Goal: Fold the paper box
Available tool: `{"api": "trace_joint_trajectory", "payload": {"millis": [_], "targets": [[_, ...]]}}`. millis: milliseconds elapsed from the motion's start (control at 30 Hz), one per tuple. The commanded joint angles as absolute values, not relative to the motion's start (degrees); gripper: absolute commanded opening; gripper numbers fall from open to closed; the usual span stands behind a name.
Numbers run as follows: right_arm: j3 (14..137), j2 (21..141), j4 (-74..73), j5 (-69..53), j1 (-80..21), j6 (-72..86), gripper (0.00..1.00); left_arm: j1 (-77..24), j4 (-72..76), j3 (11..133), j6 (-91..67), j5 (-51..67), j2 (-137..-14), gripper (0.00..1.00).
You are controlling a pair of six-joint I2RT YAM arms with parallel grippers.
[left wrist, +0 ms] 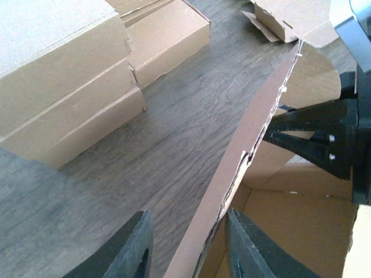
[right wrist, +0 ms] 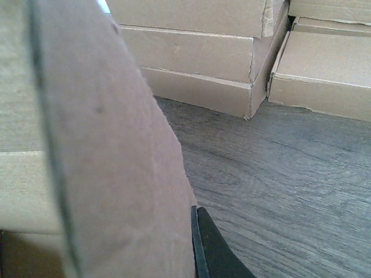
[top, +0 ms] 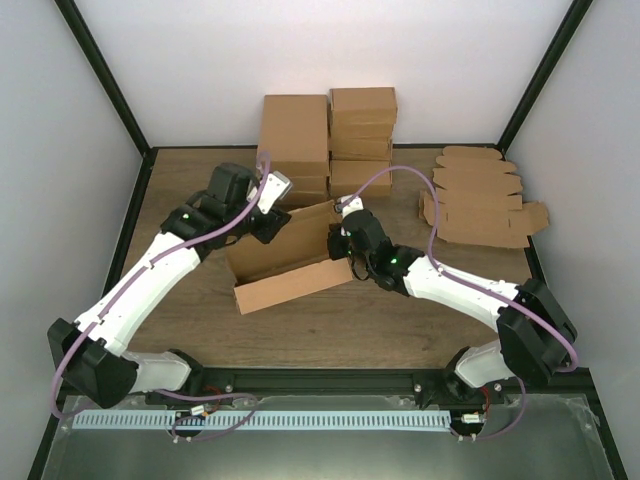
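Wall-raising step: the paper box (top: 285, 270) sits half erected in the middle of the table (top: 340, 330), plain matte brown cardboard with creased panels and a ragged top edge. My right gripper (top: 345, 238) is clenched on its right end flap, and my left gripper (left wrist: 188, 252) straddles the thin back wall without pinching it. Next, I judge, a light pinch and a fold along the crease without buckling.

A dark wood-grain table (top: 330, 330) carries the half-raised paper box (top: 285, 265) at its middle, two stacks of closed brown boxes (top: 360, 130) along the far edge, and a pile of flat blanks (top: 480, 200) at the far right.
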State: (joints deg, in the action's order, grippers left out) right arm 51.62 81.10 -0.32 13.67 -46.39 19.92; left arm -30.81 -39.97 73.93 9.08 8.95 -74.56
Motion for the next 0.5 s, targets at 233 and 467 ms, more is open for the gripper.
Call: {"api": "trace_joint_trajectory", "payload": {"millis": [233,467], "targets": [[53.5,82.05,-5.66,12.66,-47.22,18.43,0.1,-31.09,-39.11,70.0,8.17,13.62,-75.25,0.05],[54.91,80.46,-8.41,12.1,-47.16,18.6,0.19,-31.19,-38.13,67.99,7.44,15.02,-75.43,0.04]]}}
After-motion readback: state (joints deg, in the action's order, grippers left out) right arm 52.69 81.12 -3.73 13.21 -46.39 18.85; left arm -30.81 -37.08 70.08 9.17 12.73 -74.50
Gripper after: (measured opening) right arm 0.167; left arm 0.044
